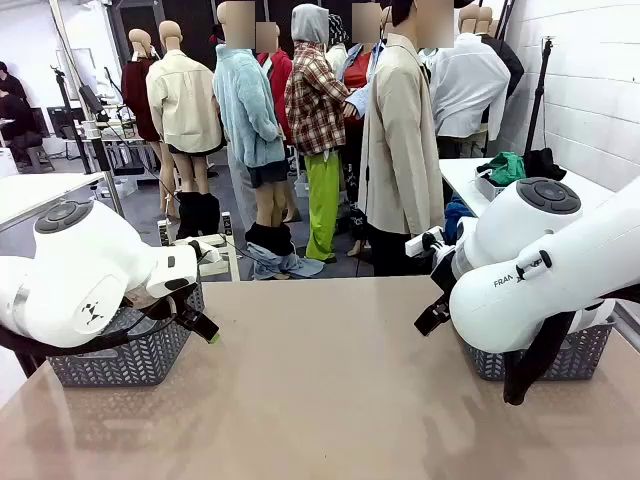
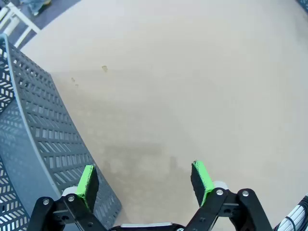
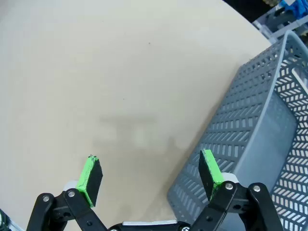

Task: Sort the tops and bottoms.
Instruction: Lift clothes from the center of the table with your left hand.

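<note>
A bright green garment and a black one lie on a white side table at the back right, beyond the tan table. Whether they are tops or bottoms I cannot tell. My left gripper hovers low over the tan table's left side, beside a grey basket. In the left wrist view this gripper is open over bare tabletop with nothing between its green pads. My right gripper hangs at the right side, and in the right wrist view it stands open and holds nothing.
A grey mesh basket stands at the table's left edge, close to my left fingers. A second grey basket stands at the right, next to my right fingers. A mannequin in a beige blazer stands at the far side.
</note>
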`<state>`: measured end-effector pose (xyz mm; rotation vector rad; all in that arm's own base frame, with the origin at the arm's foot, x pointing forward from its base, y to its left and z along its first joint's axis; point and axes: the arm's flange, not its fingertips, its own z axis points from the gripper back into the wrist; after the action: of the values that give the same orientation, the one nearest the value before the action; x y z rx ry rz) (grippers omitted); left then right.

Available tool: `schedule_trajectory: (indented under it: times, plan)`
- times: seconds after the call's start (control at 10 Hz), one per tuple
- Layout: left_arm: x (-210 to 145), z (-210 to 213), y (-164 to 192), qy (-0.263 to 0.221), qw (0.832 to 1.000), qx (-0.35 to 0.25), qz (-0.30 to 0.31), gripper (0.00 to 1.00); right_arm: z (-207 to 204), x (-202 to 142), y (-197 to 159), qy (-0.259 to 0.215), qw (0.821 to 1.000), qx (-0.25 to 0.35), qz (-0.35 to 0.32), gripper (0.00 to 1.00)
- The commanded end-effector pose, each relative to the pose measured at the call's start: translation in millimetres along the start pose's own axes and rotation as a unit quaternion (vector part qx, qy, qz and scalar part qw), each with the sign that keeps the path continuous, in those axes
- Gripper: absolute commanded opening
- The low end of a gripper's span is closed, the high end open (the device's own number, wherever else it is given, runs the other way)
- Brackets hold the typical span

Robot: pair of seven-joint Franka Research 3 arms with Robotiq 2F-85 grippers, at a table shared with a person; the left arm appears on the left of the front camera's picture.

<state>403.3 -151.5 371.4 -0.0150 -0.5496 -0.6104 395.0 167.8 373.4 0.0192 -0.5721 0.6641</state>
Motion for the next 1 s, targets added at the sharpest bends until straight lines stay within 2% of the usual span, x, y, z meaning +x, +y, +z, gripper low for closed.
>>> schedule_trajectory:
  times: [0.0,0.9]
  plan:
    - [0.0,0.0,0.0,0.000,1.000,0.000,0.000,1.00,0.0,0.0,0.0,0.000,1.000,0.000,0.000,1.00]
    - [0.0,0.0,0.0,0.000,1.000,0.000,0.000,1.00,0.0,0.0,0.0,0.000,1.000,0.000,0.000,1.00]
